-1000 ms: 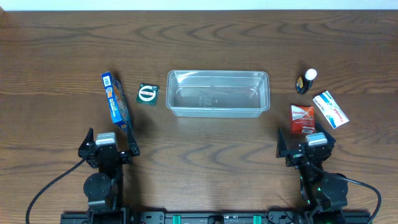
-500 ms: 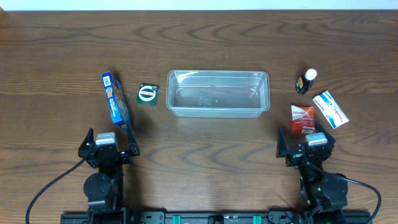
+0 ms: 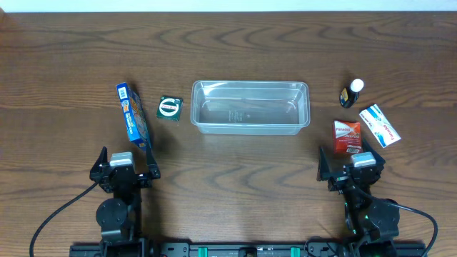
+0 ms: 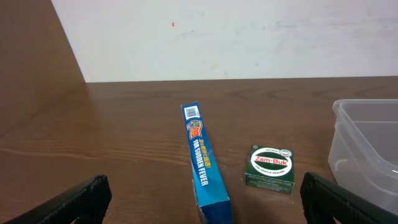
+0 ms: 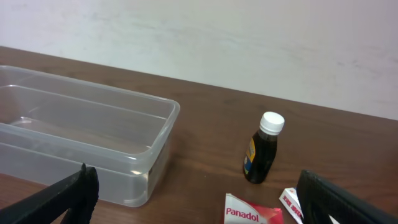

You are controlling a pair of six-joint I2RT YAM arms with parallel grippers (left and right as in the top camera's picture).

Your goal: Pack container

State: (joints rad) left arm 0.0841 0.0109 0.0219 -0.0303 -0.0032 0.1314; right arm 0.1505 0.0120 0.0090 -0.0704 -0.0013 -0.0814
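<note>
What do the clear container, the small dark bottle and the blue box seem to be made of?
The container looks like clear glossy plastic: the table shows through its walls. The bottle seems dark glass or plastic, I cannot tell which; its cap is white. The blue box looks like printed cardboard, with sharp folded edges.

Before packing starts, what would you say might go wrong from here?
The long blue cardboard box stands on a narrow edge and may topple when gripped.
The small dark bottle with a white cap stands upright and could be knocked over.
The clear plastic rectangular container looks light and might slide if nudged.
</note>
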